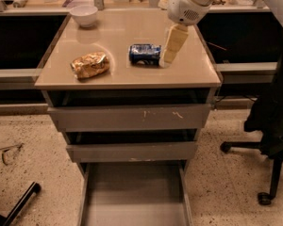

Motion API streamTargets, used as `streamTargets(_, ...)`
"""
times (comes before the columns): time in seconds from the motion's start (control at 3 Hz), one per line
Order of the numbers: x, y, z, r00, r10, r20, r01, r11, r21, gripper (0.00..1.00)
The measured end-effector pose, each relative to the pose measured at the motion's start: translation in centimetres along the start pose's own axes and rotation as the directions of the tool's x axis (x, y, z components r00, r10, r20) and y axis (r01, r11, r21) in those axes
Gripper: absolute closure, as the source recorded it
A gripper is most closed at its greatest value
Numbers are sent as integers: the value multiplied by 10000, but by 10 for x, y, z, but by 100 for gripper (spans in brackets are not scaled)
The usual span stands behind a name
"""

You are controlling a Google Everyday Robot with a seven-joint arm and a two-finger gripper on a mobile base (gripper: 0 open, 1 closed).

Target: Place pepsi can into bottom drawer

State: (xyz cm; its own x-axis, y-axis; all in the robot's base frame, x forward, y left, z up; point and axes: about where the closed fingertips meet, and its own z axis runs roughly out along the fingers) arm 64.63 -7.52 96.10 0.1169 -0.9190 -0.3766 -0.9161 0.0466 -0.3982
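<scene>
**Desk editor:** The claw [170, 55], where is it in this shot?

**Photographer:** Low over the desk [132, 29], right of centre. It is cream-coloured and hangs tip-down from the white arm [186, 4], which comes in from 1 o'clock. The tip sits just beside the pepsi can [145, 54], at the can's 3 o'clock.

**Desk editor:** Wide, narrow, or holding something?

**Photographer:** It is holding nothing, but whether it is wide or narrow I cannot tell from this angle. I also cannot tell whether it touches the can.

**Desk editor:** And the can itself?

**Photographer:** It is dark blue with white markings and lies on its side on the desk top, near the middle. One end points toward the claw.

**Desk editor:** What else is on the top?

**Photographer:** A crinkled golden-brown snack bag [90, 64] lies at the can's 9 o'clock, apart from it. A white bowl [83, 15] stands at the desk's 11 o'clock corner, well away from both.

**Desk editor:** The drawers?

**Photographer:** There are three in a stack below the top. The bottom drawer [134, 197] is pulled well out toward 6 o'clock, with its grey floor showing. The middle drawer [132, 151] and the top drawer [129, 117] each stand out a little.

**Desk editor:** Anything around it?

**Photographer:** A dark office chair [273, 126] stands on the speckled floor [33, 135] at the desk's 3 o'clock.
</scene>
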Motion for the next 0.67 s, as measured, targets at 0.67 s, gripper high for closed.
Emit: streamTargets(0.67,12,-30,72,9979,288,584,-229,9948,-997,0)
